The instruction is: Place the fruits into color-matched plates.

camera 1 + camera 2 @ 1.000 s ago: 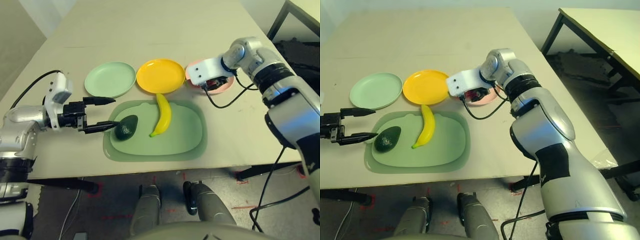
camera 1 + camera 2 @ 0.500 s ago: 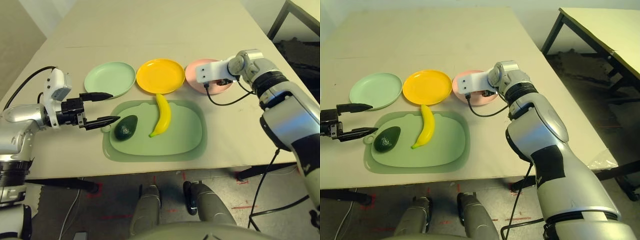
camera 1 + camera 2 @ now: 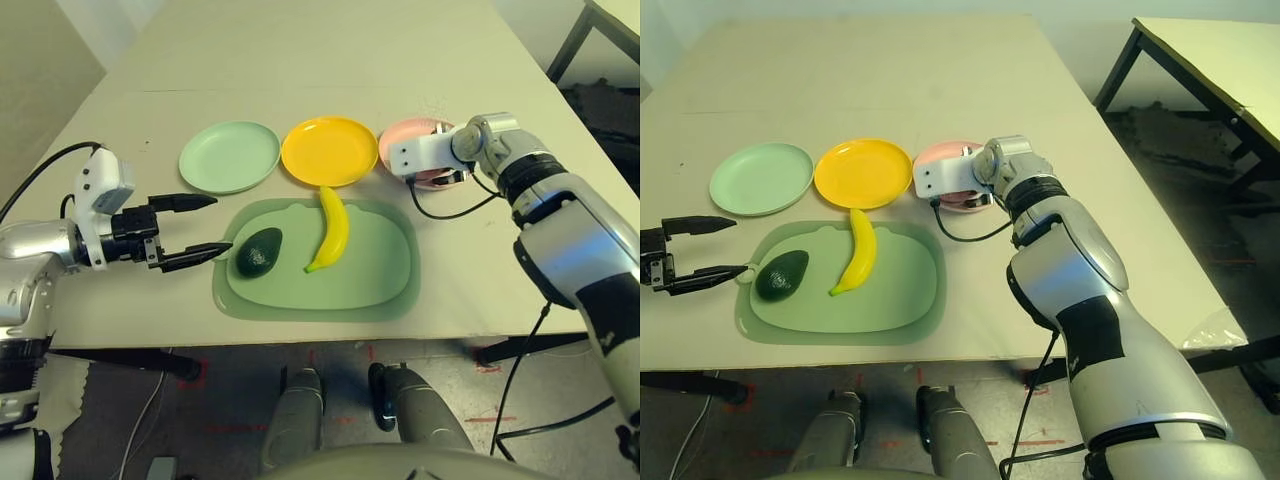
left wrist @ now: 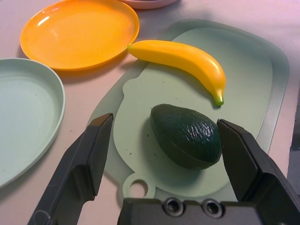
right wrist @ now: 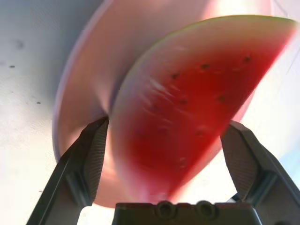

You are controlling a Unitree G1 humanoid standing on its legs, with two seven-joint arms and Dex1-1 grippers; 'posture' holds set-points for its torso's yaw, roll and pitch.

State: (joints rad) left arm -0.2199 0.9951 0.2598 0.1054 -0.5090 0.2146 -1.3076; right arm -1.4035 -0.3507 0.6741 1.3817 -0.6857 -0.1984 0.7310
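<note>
Desk [image 3: 270,60]: matt, pale, smooth-looking top. Yellow plate [image 3: 329,151]: plastic look, smooth, a crisp highlight near its rim. Mint plate [image 3: 230,157]: plastic look, smooth, softer sheen. Pink plate [image 5: 77,108]: smooth, plastic look, faint gloss inside. Green mat [image 3: 320,285]: smooth, rubbery or plastic look, dull finish, fine dark specks on it. Avocado [image 4: 185,136]: glossy skin, slightly bumpy, highlights broken up. Banana [image 4: 183,58]: smooth, plastic look, low sheen. Watermelon wedge [image 5: 187,103]: smooth red face, glossy streaks. Right forearm [image 3: 1070,245]: silver, metallic look, satin sheen. Left tool [image 3: 190,230]: black, mostly matt. Right tool [image 5: 166,164]: matt black, ridged inner pads.
</note>
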